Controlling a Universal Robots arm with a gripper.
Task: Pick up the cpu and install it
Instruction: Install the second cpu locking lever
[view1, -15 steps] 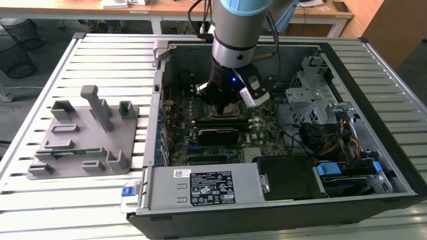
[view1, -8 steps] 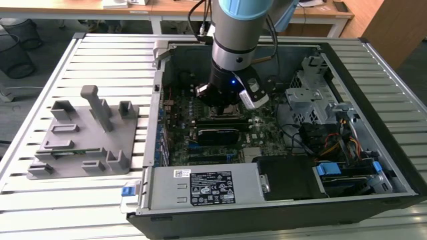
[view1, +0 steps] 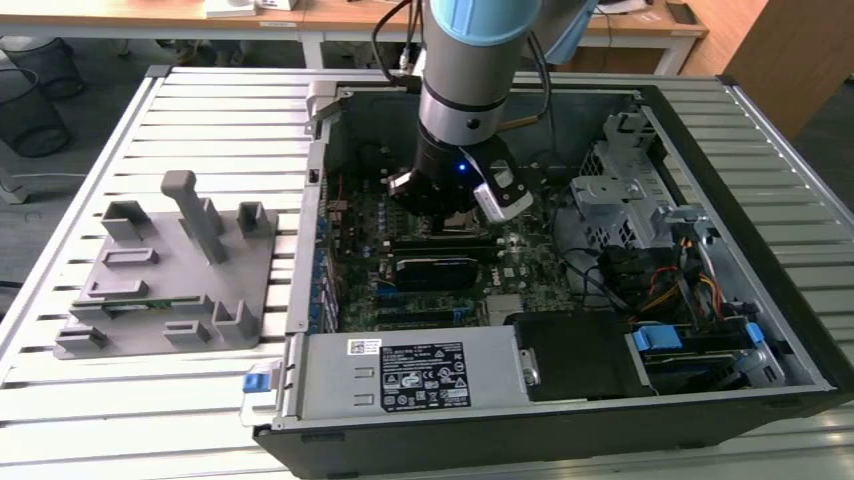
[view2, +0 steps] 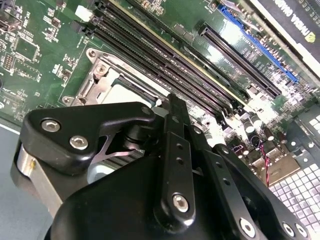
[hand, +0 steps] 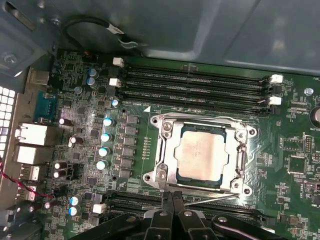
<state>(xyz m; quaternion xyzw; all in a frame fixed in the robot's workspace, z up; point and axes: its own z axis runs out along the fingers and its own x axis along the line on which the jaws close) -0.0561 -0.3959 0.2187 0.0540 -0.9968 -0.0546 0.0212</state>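
Observation:
The cpu (hand: 200, 152), a flat square chip with a dull silver top, lies inside the metal socket frame (hand: 165, 150) on the green motherboard (hand: 90, 145). My gripper (hand: 170, 204) hovers just beside the socket's edge, by the thin metal lever (hand: 210, 198). Its fingertips are pressed together with nothing between them. In the second wrist view the black fingers (view2: 172, 107) point down at the socket frame (view2: 102, 80). In the exterior view the gripper (view1: 447, 215) sits low inside the open computer case (view1: 747, 300), over the middle of the board.
Memory slots (hand: 195, 85) run along one side of the socket, more slots (hand: 125, 202) under the gripper. A grey fixture block (view1: 174, 265) stands on the slatted table at the exterior view's left. Drive cage (view1: 627, 190) and cables (view1: 667, 290) fill the case's right side.

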